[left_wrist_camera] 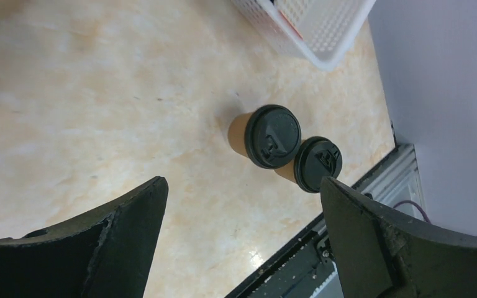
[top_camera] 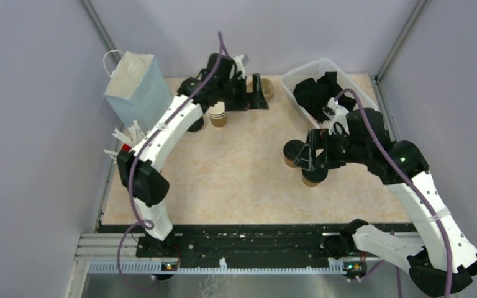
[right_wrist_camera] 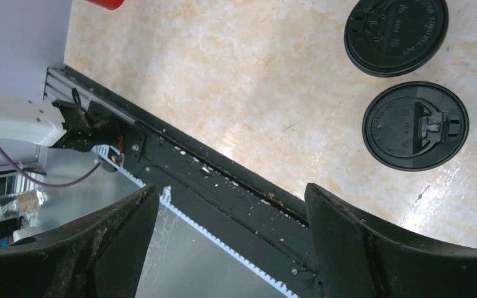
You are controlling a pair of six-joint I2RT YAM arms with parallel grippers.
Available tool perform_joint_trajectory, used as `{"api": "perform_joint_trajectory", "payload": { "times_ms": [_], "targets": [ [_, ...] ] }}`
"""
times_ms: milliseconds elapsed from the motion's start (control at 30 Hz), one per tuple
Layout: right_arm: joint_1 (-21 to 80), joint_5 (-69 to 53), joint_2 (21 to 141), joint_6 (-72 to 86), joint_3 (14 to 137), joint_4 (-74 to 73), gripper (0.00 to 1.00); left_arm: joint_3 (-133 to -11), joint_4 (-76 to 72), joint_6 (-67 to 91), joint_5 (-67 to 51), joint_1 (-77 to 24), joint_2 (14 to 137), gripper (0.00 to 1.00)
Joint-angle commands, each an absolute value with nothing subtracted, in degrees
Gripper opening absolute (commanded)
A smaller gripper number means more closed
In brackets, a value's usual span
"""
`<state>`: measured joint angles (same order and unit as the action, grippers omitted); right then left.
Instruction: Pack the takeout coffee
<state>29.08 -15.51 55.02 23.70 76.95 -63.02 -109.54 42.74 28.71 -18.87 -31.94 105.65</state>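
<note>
You are looking at a robot lab cell. Plain grey panels (top_camera: 31, 93) wall in the table (top_camera: 248, 180); arms (top_camera: 168, 130) bolt to a black rail (top_camera: 254, 245).

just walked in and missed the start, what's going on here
Two robot arms are packing takeout coffee. A cup and a second cup, both lidded, stand close together on the table, neither held. The right gripper hovers open above them. The left gripper, also open and empty, is at the far side by the carrier. The bag stands in the far left corner. Neither cup is packed yet.
</note>
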Motion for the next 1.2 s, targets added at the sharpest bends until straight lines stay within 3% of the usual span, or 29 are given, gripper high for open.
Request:
{"api": "perform_joint_trajectory", "payload": {
  "times_ms": [0,367,667,1000,1167],
  "targets": [
    [28.98,-18.48,55.57,22.51,80.00,-60.40,0.87,-115.68,52.77,22.86,-13.17,-24.09,97.83,0.98],
    [28.87,-18.63,62.50,25.47,79.75,-54.20,0.89,-125.68,54.14,18.58,-11.84,-7.46,96.50,0.99],
    [28.31,-18.39,71.41,26.17,79.46,-44.92,0.90,-121.24,47.41,17.40,-9.39,-6.61,97.26,0.99],
    [23.69,-9.34,87.24,29.29,88.35,-40.81,0.87,-111.82,30.05,25.72,-27.36,-8.76,105.70,0.93],
    [23.19,-15.18,93.54,26.36,96.44,-44.77,0.82,-115.89,26.90,23.91,-29.48,-12.83,113.81,0.85]
  ]
}}
